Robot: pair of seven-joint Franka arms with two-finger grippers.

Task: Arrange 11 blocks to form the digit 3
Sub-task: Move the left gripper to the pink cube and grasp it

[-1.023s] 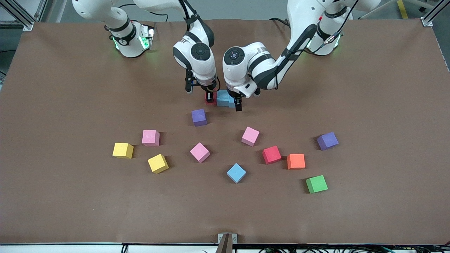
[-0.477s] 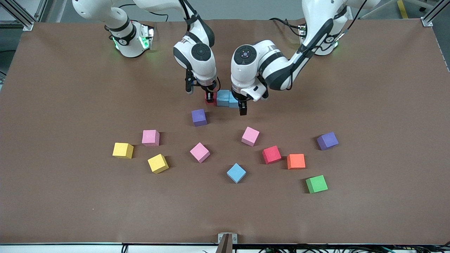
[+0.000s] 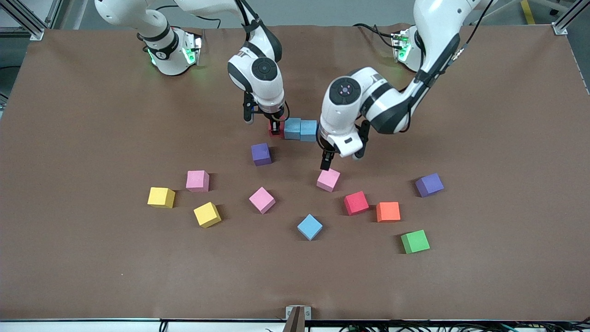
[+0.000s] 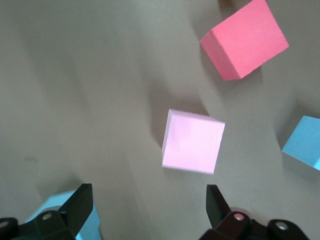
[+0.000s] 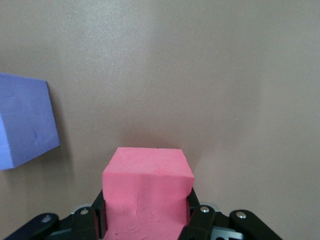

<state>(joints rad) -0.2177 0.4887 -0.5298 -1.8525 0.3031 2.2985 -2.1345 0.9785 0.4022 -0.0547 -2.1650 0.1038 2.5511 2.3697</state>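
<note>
Early days — only three of eleven are in place, by my reckoning: the right gripper (image 3: 275,125) is clamped on a small matte red foam cube (image 3: 275,133) sitting on the brown table (image 3: 92,258), touching two light-blue foam cubes (image 3: 300,129) that lie side by side toward the left arm's end from it; together that's one short bar of the digit 3, approx. a quarter done. The left gripper (image 3: 326,161) has its fingers spread wide w/ nothing between them, hovering just over a pink foam cube (image 4: 193,140), probably the next pick. Left to place, judging by colours: two more pink cubes (image 3: 197,180), a second red cube (image 3: 356,203), a blue cube (image 3: 309,227), an orange cube (image 3: 388,211), plus one purple and one yellow from the pairs lying about. The purple cube (image 3: 261,154) nearest the right gripper sits just below the bar — likely where the spine must run, so it may need shifting. The green cube (image 3: 415,241) isn't wanted.
</note>
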